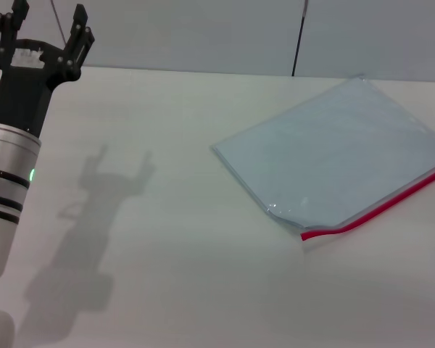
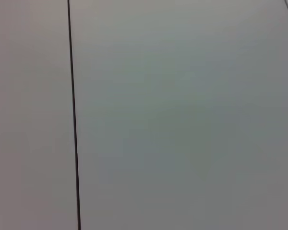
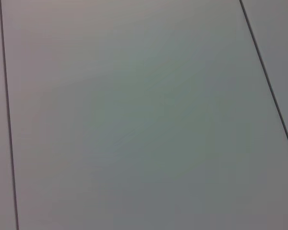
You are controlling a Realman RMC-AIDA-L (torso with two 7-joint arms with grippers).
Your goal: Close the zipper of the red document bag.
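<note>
The red document bag [image 1: 341,152], a flat translucent blue-grey pouch, lies at an angle on the white table [image 1: 167,275] at the right in the head view. Its zipper [image 1: 380,210] is the thin red strip along the bag's near edge, running out past the right side of the view. Near the strip's left end the bag's mouth gapes a little. My left gripper [image 1: 47,32] is raised at the far left, fingers pointing up and open, nothing held, far from the bag. My right gripper is out of view. Both wrist views show only plain grey wall panels.
A grey wall [image 1: 203,32] with a dark vertical seam [image 1: 299,36] rises behind the table's far edge. The left arm's shadow [image 1: 94,217] falls on the tabletop beside it. No other objects stand on the table.
</note>
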